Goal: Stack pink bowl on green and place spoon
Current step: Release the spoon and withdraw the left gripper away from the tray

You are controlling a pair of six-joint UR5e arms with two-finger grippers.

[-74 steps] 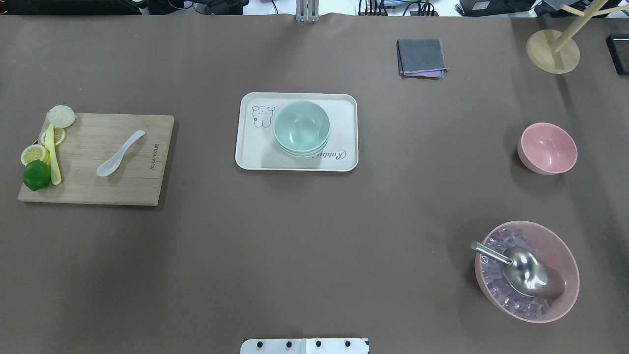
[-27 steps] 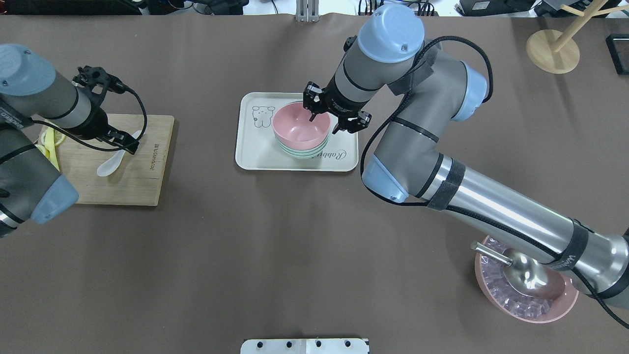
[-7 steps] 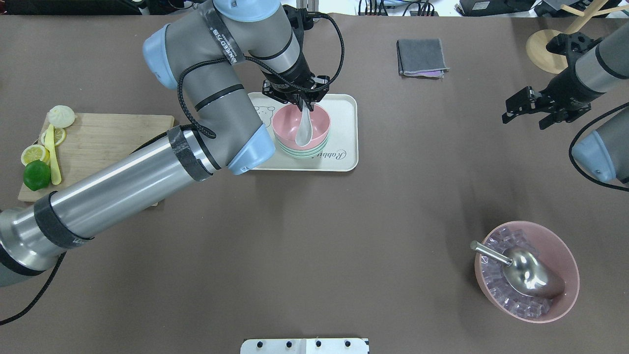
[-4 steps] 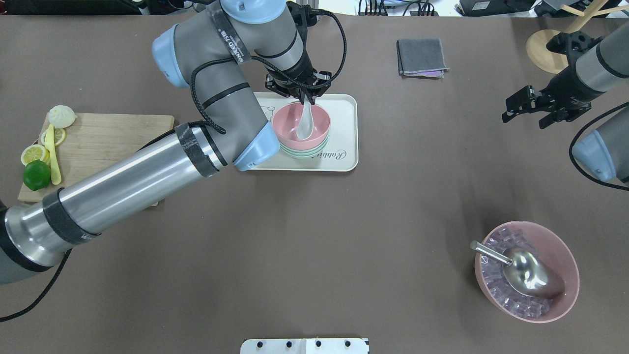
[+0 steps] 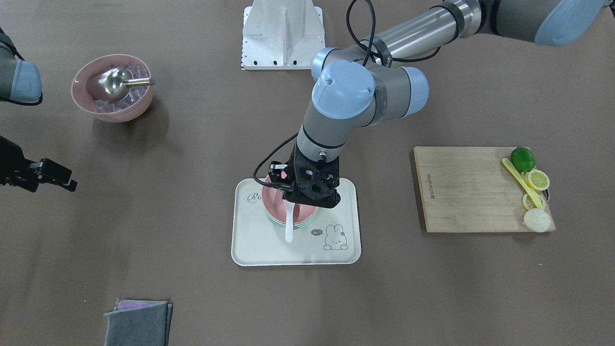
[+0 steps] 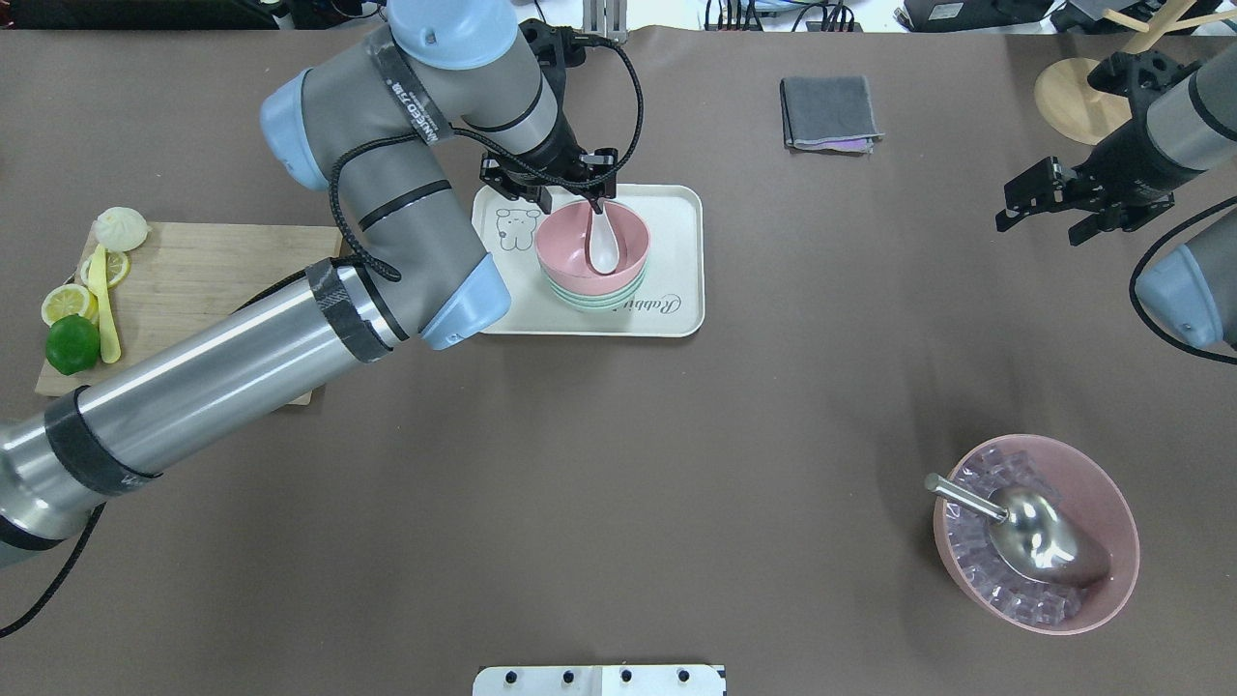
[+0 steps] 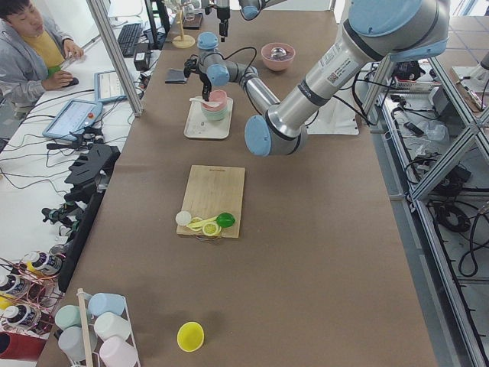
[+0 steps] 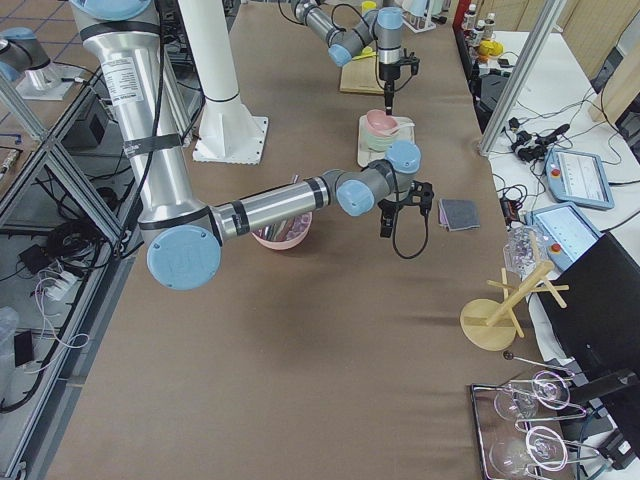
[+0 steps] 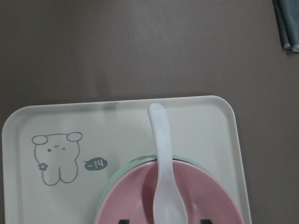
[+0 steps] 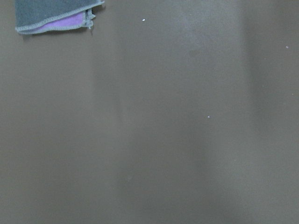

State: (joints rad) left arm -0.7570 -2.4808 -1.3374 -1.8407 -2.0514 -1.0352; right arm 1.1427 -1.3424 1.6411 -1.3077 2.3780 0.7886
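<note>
The pink bowl sits nested on the green bowls on the cream tray. The white spoon lies in the pink bowl, its handle resting over the far rim; the left wrist view shows it free of the fingers. My left gripper hovers just above the bowl's far rim, open and empty. It also shows in the front view. My right gripper is open and empty above bare table at the far right.
A wooden cutting board with a lime, lemon slices and a bun lies at the left. A large pink bowl of ice cubes with a metal scoop stands front right. A grey cloth and a wooden stand are at the back.
My left gripper has opened and let go of the spoon, which now rests in the pink bowl. The gripper has shifted slightly left. The right gripper has moved a little farther back.
</note>
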